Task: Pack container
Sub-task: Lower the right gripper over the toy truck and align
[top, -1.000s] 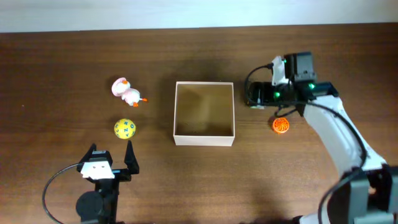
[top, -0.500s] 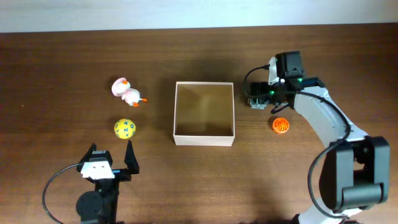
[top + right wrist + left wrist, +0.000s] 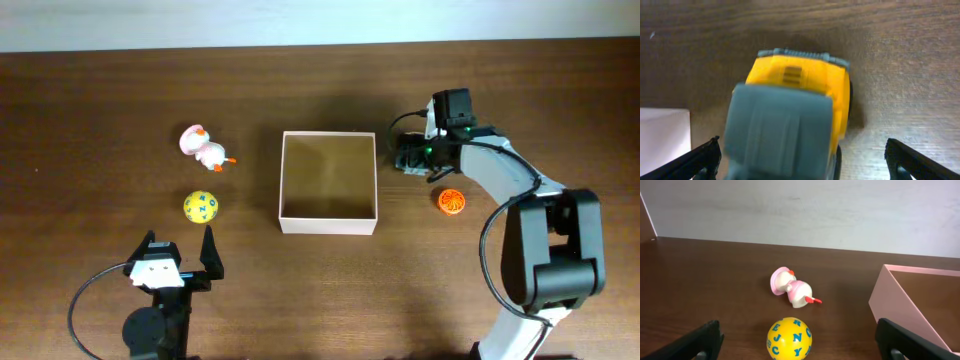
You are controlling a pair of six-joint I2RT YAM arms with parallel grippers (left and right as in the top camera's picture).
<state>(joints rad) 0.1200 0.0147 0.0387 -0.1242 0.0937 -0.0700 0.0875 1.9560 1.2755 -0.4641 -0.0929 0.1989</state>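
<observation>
The container (image 3: 286,224) is a square open box with white walls and a tan inside, at the table's middle, and it holds nothing. My right gripper (image 3: 414,158) is open just right of it. Its fingers (image 3: 800,160) straddle a yellow and grey toy truck (image 3: 795,85) without touching it. My left gripper (image 3: 181,256) is open and empty at the front left. A yellow letter ball (image 3: 789,338) lies just ahead of its fingers (image 3: 797,342). The container's wall (image 3: 895,302) shows at the right of the left wrist view.
A pink and white duck toy (image 3: 205,148) lies on its side left of the container, behind the yellow ball (image 3: 200,207); it also shows in the left wrist view (image 3: 790,287). An orange ball (image 3: 451,201) lies right of the container, in front of my right gripper.
My right wrist has come down, nearer the table, while its fingers stayed over the toy truck. The left arm and the toys have not moved.
</observation>
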